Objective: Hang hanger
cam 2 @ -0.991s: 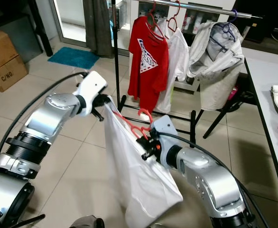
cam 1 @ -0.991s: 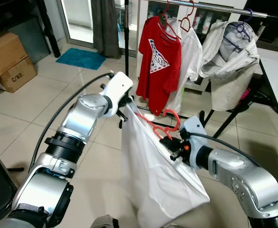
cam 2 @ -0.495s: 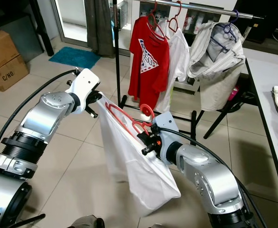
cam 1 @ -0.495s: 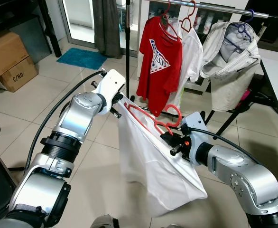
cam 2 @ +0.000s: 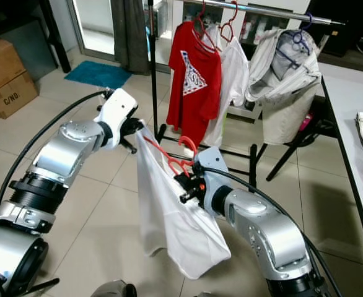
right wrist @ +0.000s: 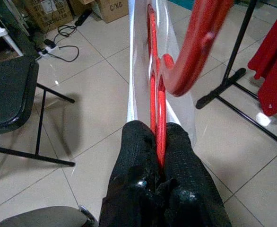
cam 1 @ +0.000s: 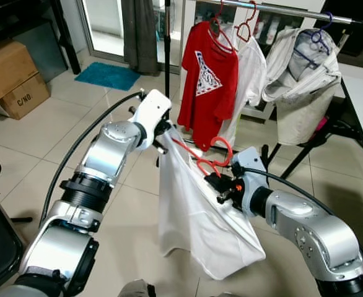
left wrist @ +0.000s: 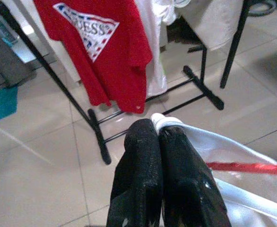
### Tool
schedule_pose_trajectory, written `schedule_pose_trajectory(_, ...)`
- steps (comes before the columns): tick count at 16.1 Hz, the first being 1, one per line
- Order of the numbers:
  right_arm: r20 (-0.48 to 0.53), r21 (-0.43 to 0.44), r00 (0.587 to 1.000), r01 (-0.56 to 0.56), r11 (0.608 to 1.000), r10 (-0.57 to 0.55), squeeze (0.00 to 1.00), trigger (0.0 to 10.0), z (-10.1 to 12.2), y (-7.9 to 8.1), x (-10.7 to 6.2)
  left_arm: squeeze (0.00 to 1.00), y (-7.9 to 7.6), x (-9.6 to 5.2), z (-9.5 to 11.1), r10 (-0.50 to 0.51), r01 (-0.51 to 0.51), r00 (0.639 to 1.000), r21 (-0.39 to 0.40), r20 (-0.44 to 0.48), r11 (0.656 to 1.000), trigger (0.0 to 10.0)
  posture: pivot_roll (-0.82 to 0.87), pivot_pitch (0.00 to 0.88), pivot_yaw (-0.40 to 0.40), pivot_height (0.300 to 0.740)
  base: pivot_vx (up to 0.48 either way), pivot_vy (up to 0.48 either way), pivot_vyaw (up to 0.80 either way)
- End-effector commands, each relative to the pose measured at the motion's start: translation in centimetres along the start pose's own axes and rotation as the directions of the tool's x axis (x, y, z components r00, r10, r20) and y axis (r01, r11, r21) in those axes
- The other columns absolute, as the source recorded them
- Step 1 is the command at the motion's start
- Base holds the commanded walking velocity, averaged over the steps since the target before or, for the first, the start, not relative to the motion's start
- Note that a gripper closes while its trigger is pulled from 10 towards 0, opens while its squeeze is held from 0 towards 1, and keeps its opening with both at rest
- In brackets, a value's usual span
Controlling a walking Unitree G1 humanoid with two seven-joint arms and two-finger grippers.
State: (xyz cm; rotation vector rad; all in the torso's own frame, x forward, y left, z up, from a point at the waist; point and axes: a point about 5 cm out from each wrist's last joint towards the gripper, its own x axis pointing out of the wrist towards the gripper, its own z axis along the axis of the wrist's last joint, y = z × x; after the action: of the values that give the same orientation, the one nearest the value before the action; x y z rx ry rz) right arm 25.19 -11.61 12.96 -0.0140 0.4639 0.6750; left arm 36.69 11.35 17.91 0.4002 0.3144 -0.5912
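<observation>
In front of the rack (cam 1: 274, 7), short of it: red hanger (cam 1: 201, 162) with the white shirt (cam 1: 197, 229) on it is held in the air between both arms, below the rail and near the red tee (cam 1: 207, 83).

Left of the rack, cardboard box (cam 1: 8, 77) on the floor, print reads "C/NO".

Left tool (left wrist: 158, 137): fingers pinched together on the white shirt's corner, holding it up and out, toward the rack's left post.

Right tool (right wrist: 158, 142): clamped narrow on the red hanger's bars just under the hook; the hook points up toward the rail.

Red tee on the rack: triangle logo, reads "GUESS" as far as I can tell in the left wrist view. Right of it on the same rail: a white top (cam 1: 248, 68), then a grey jacket (cam 1: 300, 80).

Status, my read: shirt is on the hanger, pick-up done. Left to do: raise the hook over the rail, seat it, let go with both tools.
</observation>
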Motion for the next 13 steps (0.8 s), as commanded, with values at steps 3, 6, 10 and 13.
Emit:
schedule_pose_trajectory(3,0.006,-0.001,1.000,0.014,1.000,-0.014,0.00,10.0,0.2,-0.2,0.0,0.00,0.4,-0.3,0.9,0.037,-0.037,0.999,0.057,-0.005,0.998,10.0,-0.07,0.002,-0.026,0.740,0.000,0.000,0.00)
schedule_pose_trajectory(6,0.007,0.002,1.000,0.020,1.000,-0.020,0.00,10.0,0.2,-0.2,0.0,1.00,0.7,-0.6,0.9,0.029,-0.029,1.000,0.039,-0.005,0.999,10.0,-0.07,0.002,-0.024,0.740,0.000,0.000,0.00)
schedule_pose_trajectory(10,0.007,0.012,0.999,0.046,0.999,-0.046,0.00,10.0,0.1,-0.6,0.1,1.00,1.1,-1.2,1.2,0.042,-0.042,0.999,0.036,0.002,0.998,10.0,-0.06,0.002,-0.026,0.740,0.000,0.000,0.00)
schedule_pose_trajectory(13,0.012,0.015,0.998,0.059,0.998,-0.059,0.00,10.0,0.2,-0.8,0.2,1.00,1.0,-1.5,1.6,0.024,-0.024,0.999,0.017,0.023,1.000,10.0,-0.06,0.003,-0.027,0.740,0.000,0.000,0.00)
